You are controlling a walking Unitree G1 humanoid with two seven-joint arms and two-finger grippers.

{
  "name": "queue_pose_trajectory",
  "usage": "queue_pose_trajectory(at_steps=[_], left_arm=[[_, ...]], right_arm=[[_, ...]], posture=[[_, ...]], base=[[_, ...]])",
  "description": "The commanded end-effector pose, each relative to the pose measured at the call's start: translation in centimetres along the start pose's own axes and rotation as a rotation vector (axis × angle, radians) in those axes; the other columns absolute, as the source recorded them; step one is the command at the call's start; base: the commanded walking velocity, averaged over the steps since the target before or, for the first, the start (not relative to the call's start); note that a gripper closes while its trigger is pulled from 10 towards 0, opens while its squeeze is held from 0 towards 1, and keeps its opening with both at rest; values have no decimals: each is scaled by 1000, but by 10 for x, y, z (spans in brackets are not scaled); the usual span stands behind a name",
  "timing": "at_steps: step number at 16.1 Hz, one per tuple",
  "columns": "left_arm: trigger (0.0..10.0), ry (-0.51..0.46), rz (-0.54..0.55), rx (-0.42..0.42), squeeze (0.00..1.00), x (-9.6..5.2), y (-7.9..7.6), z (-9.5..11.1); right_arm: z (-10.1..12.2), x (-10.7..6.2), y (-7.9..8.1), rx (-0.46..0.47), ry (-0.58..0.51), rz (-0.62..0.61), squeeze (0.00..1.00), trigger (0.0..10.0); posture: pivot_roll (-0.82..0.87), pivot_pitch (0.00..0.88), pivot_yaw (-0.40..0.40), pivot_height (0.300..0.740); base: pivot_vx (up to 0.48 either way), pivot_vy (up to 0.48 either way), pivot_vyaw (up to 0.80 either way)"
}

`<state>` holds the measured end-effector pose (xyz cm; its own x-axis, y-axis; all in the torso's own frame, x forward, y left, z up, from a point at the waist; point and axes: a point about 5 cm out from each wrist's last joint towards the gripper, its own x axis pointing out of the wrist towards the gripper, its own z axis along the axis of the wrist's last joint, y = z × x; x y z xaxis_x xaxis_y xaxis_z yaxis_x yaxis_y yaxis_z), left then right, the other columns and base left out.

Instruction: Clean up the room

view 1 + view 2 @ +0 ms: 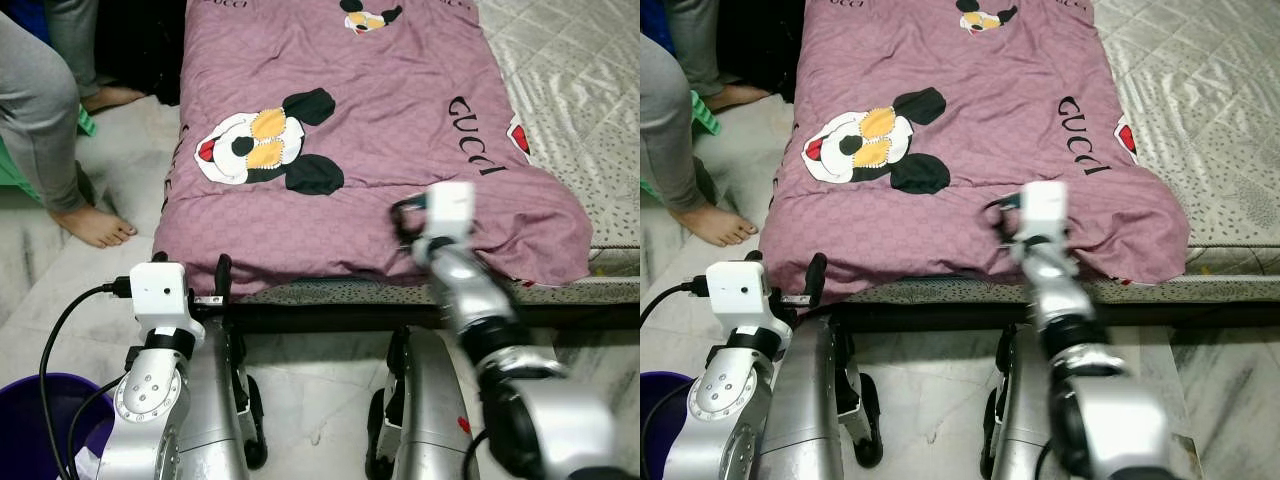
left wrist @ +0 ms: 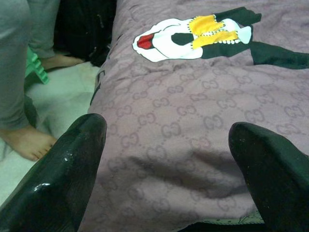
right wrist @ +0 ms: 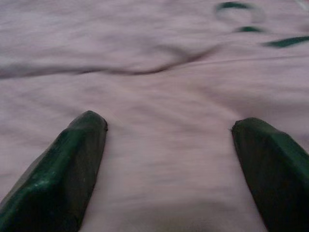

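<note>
A mauve blanket (image 1: 380, 130) printed with cartoon mice is lying spread over the bed (image 1: 580, 70), its near hem hanging over the mattress edge. The right gripper (image 3: 169, 159) is reaching over that hem, fingers (image 3: 63, 169) spread wide with the cloth lying between and under them, not pinched. The left gripper (image 2: 169, 164) is hovering lower at the blanket's near left corner, its fingers (image 2: 63, 174) likewise splayed apart and gripping nothing. A person's bare foot (image 1: 95, 225) is standing on the floor beside the bed.
</note>
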<state>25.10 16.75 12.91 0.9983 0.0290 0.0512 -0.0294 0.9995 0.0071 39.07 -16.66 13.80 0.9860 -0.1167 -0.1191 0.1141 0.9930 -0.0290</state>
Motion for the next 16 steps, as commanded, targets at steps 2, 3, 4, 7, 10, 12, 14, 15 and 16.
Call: queue_pose_trajectory(at_steps=[2, 3, 4, 7, 10, 12, 14, 15, 16], left_arm=[[10000, 13, 4, 9, 0, -4, 1, -2], [10000, 14, 3, 10, 0, -3, 1, -2], [10000, 16, -1, 10, 0, -3, -1, -2], [10000, 19, -5, 11, 0, -4, -1, -2], [10000, 26, 0, 14, 0, -5, 1, -3], [10000, 31, 1, 13, 0, -6, 0, -4], [10000, 33, 0, 11, 0, -5, 0, -5], [10000, 34, 0, 10, 0, -5, 0, -5], [10000, 35, -1, 9, 0, -5, -1, -5]], right_arm=[[-8, -1, -31, 33, 21, -134, 1000, 10000], [-9, -2, -40, 35, 16, -170, 1000, 10000], [-13, -4, -50, 12, 14, -211, 1000, 10000], [-25, -11, -66, -20, 27, -269, 1000, 10000], [-57, -27, -86, -41, 105, -329, 1000, 10000], [-80, -40, -95, -45, 178, -337, 1000, 10000], [-89, -47, -98, -30, 197, -325, 1000, 10000], [-93, -51, -97, -18, 202, -306, 1000, 10000], [-95, -54, -95, -22, 196, -278, 1000, 10000]], posture=[[82, 300, -27, 532], [79, 302, -25, 532], [78, 304, -22, 532], [80, 305, -22, 532], [77, 305, -24, 532], [70, 305, -26, 532], [63, 302, -26, 532], [60, 300, -27, 532], [57, 298, -28, 532]], base=[[0, 0, 0], [0, 0, 0], [0, 0, 0], [0, 0, 0], [0, 0, 0], [0, 0, 0], [0, 0, 0], [0, 0, 0], [0, 0, 0]])
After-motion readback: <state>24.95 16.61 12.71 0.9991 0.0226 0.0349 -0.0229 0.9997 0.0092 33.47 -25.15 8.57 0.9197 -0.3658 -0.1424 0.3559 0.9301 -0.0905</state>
